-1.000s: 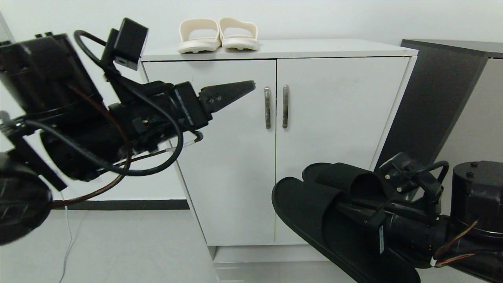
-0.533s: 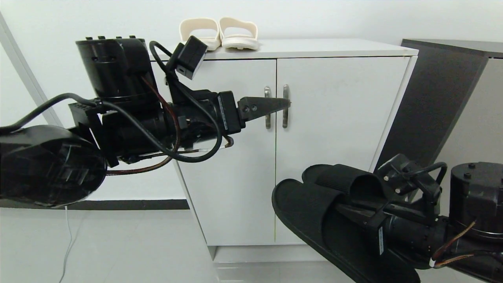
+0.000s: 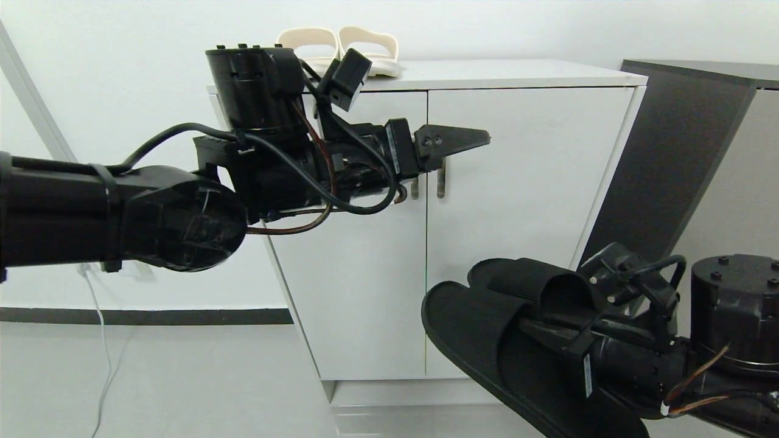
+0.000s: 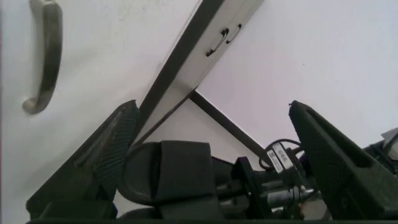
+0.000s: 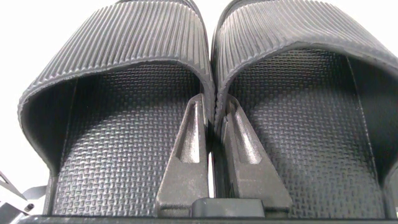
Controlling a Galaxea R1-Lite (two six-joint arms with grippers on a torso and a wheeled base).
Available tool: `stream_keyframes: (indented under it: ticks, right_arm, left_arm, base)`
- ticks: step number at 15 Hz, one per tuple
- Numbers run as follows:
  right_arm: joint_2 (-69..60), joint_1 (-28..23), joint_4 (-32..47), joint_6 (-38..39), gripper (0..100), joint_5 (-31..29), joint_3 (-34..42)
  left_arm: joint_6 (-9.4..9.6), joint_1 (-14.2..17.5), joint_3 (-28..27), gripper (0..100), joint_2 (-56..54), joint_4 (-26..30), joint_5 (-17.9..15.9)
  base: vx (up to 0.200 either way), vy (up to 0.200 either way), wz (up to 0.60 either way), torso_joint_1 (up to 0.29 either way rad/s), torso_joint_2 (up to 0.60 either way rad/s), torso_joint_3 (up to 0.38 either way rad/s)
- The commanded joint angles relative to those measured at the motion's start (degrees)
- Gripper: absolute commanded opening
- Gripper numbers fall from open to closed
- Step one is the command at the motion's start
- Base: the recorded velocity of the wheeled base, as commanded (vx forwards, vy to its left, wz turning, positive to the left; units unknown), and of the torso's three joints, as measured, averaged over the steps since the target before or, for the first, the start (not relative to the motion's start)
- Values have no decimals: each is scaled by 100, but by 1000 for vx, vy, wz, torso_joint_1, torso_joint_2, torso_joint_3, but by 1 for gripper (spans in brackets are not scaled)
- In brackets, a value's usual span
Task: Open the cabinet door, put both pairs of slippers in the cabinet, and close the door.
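Observation:
The white cabinet (image 3: 523,182) has both doors shut, with two metal handles (image 3: 440,176) at the centre seam. A cream pair of slippers (image 3: 368,52) lies on its top, partly behind my left arm. My left gripper (image 3: 471,139) hovers open in front of the right door's upper part, just past the handles; the left wrist view has one handle (image 4: 45,59) beside its spread fingers (image 4: 106,162). My right gripper (image 5: 214,109) is shut on the black pair of slippers (image 3: 487,328), pinching the two inner strap edges, low in front of the right door.
A dark grey cabinet (image 3: 681,152) stands close to the right of the white one. A thin white cable (image 3: 100,340) hangs down to the pale floor at the left. Open floor lies in front of the left door.
My left arm has swung right, carrying its gripper from the left door across the handles to the right door. The right arm with the black slippers has barely moved.

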Motion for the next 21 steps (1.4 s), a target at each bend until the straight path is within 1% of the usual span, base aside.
stream_keyframes:
  ticks: [1, 2, 4, 5, 6, 7, 8, 9, 10, 11, 13, 15, 16, 18, 21]
  right_arm:
    - [21, 3, -3, -1, 0, 1, -2]
    - [21, 3, -3, -1, 0, 1, -2]
    - [21, 3, -3, -1, 0, 1, -2]
    - [30, 3, -3, -1, 0, 1, -2]
    - [38, 3, 6, -1, 0, 1, -2]
    - [74, 3, -3, -1, 0, 1, 7]
    - [100, 3, -3, -1, 0, 1, 7]
    - [109, 3, -3, -1, 0, 9, 33]
    - [109, 3, -3, -1, 0, 9, 33]
    - [109, 3, -3, -1, 0, 9, 33]
    - [100, 3, -3, -1, 0, 1, 42]
    - [100, 3, -3, -1, 0, 1, 42]
    - [100, 3, -3, -1, 0, 1, 51]
    - [100, 3, -3, -1, 0, 9, 77]
    - [100, 3, -3, -1, 0, 9, 86]
  left_arm:
    - [17, -10, -148, 100, 186, 10, 26]
    - [17, -1, -192, 100, 230, 10, 43]
    - [69, 8, -236, 100, 256, 10, 210]
    - [113, 8, -324, 100, 335, 19, 368]
    - [157, 8, -482, 100, 432, 115, 606]
    - [175, 8, -728, 100, 511, 432, 825]
    - [245, 8, -948, 100, 572, 730, 940]
    - [474, -1, -1106, 100, 652, 933, 1080]
    - [641, -1, -1273, 100, 757, 1029, 1291]
    - [641, -10, -1387, 100, 819, 1091, 1344]
    - [650, -10, -1607, 100, 942, 1302, 1344]
    - [650, -10, -1660, 100, 1021, 1293, 1344]
    - [641, -45, -1835, 100, 1240, 1302, 1353]
    - [641, -80, -1994, 100, 1390, 1302, 1326]
    - [614, -115, -2389, 100, 1662, 1328, 1309]
  base:
    - [0, 0, 0, 0, 0, 0]
    - [0, 0, 0, 0, 0, 0]
    - [0, 0, 0, 0, 0, 0]
    - [0, 0, 0, 0, 0, 0]
    - [0, 0, 0, 0, 0, 0]
    - [0, 0, 0, 0, 0, 0]
    - [0, 0, 0, 0, 0, 0]
    - [0, 0, 0, 0, 0, 0]
    - [0, 0, 0, 0, 0, 0]
    - [0, 0, 0, 0, 0, 0]
    - [0, 0, 0, 0, 0, 0]
    - [0, 0, 0, 0, 0, 0]
    - [0, 0, 0, 0, 0, 0]
    - [0, 0, 0, 0, 0, 0]
    - [0, 0, 0, 0, 0, 0]
